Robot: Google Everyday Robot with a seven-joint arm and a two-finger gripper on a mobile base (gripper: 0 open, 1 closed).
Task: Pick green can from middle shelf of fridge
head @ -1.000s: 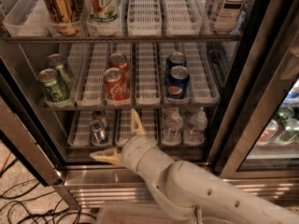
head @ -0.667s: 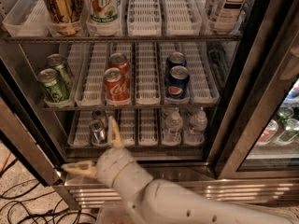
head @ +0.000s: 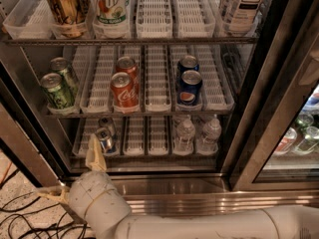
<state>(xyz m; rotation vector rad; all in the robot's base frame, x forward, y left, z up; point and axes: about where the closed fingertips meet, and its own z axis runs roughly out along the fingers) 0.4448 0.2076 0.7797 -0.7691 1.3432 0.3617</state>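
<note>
Two green cans stand in the leftmost lane of the middle shelf of the fridge: the front green can and a second one right behind it. Both are upright with silver tops. My gripper is low at the left, in front of the fridge's base and below the green cans. It is open and empty. One pale finger points up in front of the bottom shelf, and the other points left. My white arm runs along the bottom edge.
Two red cola cans and two blue Pepsi cans share the middle shelf. Small cans and water bottles stand on the bottom shelf. Bottles and a gold can stand above. Cables lie on the floor at left.
My arm has swung left. The gripper moved from below the red cans to the left, under the green cans' lane. The cans have not moved.
</note>
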